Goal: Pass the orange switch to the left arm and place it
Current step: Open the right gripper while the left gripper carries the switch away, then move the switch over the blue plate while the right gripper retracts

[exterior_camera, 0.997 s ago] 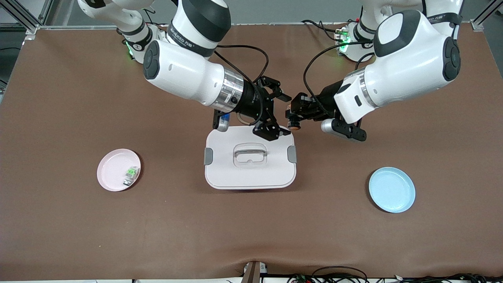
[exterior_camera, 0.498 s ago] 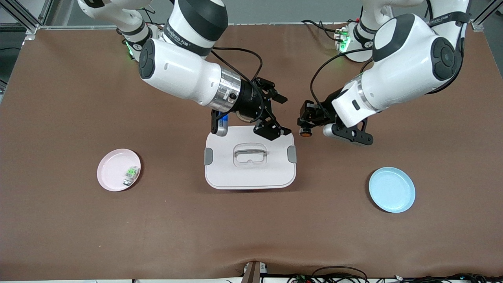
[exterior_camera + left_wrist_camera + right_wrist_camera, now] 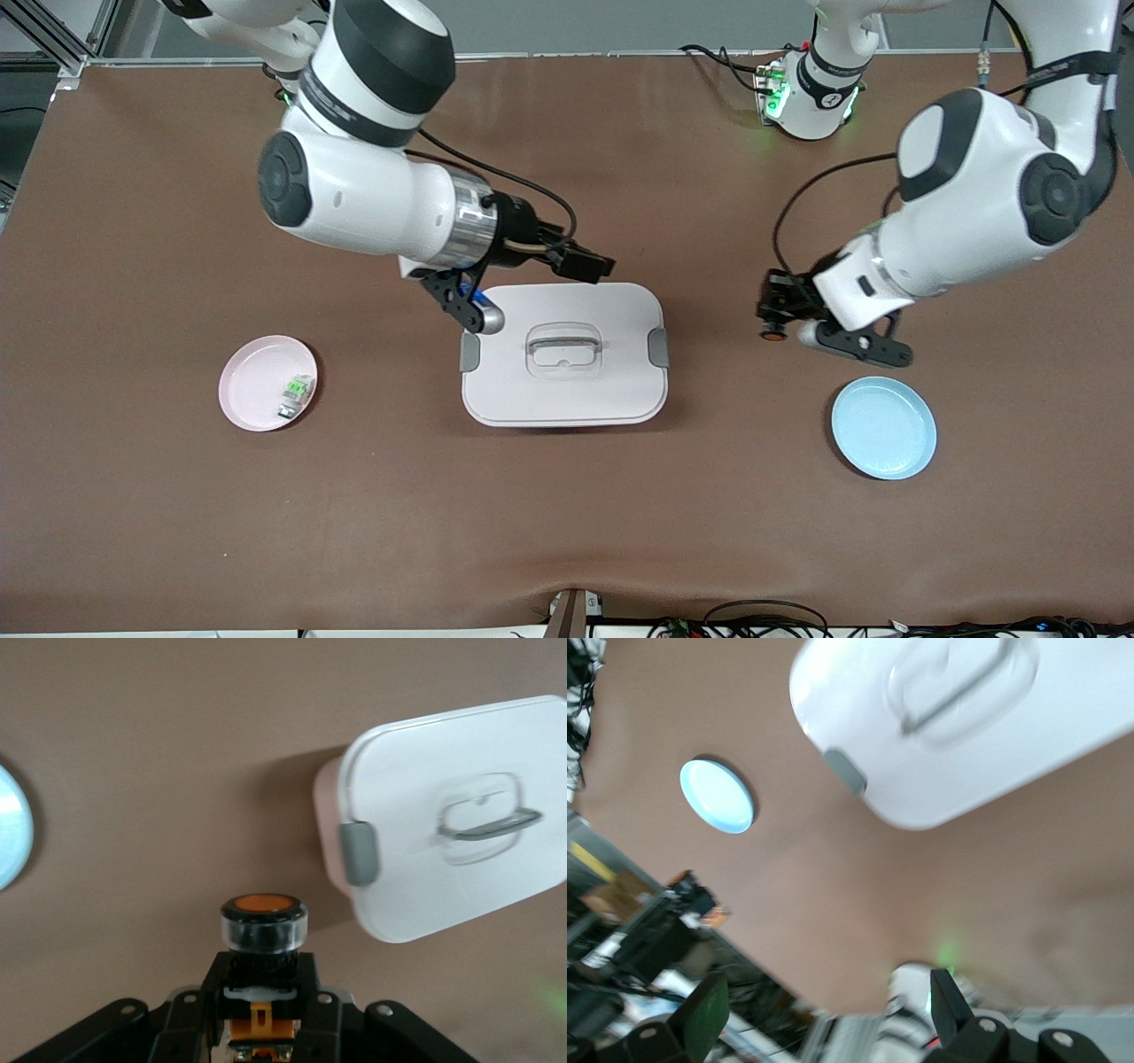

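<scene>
So the orange switch (image 3: 772,334) sat pinched in the left gripper (image 3: 776,321), over bare table between the box (image 3: 563,354) and the empty blue plate (image 3: 883,428), probably headed there. The right gripper (image 3: 824,1019) hung wide open over the box's edge. The pink plate (image 3: 267,383) held a green-and-clear component (image 3: 297,394).

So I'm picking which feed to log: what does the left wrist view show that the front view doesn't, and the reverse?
Only the left wrist view shows the orange switch close up, its orange cap clear, clamped in the left hand. Only the front view shows the pink plate holding a green component, and the open right hand over the box's edge. Both show the box and the blue plate.
</scene>
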Controlling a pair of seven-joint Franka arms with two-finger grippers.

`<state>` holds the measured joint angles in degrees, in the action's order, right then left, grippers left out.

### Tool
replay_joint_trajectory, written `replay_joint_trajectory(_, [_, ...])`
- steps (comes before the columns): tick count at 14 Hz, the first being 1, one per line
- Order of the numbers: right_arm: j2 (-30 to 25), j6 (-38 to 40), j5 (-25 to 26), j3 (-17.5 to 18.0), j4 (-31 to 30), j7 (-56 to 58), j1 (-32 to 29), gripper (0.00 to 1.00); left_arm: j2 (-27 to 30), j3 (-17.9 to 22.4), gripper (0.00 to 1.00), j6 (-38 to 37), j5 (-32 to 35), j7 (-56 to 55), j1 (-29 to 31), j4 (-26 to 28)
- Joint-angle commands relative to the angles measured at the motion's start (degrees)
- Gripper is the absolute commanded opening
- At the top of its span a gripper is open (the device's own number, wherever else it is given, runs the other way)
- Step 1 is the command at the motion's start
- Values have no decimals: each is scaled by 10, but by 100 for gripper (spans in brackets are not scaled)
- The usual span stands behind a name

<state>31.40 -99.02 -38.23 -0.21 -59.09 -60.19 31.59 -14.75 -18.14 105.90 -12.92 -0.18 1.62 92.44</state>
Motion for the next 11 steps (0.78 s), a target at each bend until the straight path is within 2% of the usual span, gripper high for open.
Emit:
replay_joint_trajectory(1, [-20, 75, 34, 0, -6, 155, -29, 100, 2, -3, 0, -6, 32, 59, 35, 11])
replay_joint_trajectory(3, [-34, 116, 50, -1, -7, 295, -61, 100, -12, -3, 0, -4, 78, 76, 43, 10])
replay_joint_trajectory(7, [-51, 174, 155, -1, -7, 507, -103, 100, -40, -3, 0, 12, 164, 91, 48, 9])
replay_joint_trajectory(9, [-64, 195, 219, -1, -9, 559, -115, 100, -50, -3, 0, 19, 217, 104, 48, 10])
replay_joint_trajectory(11, [-74, 212, 303, -1, -9, 564, -116, 100, -58, -3, 0, 19, 236, 129, 58, 11])
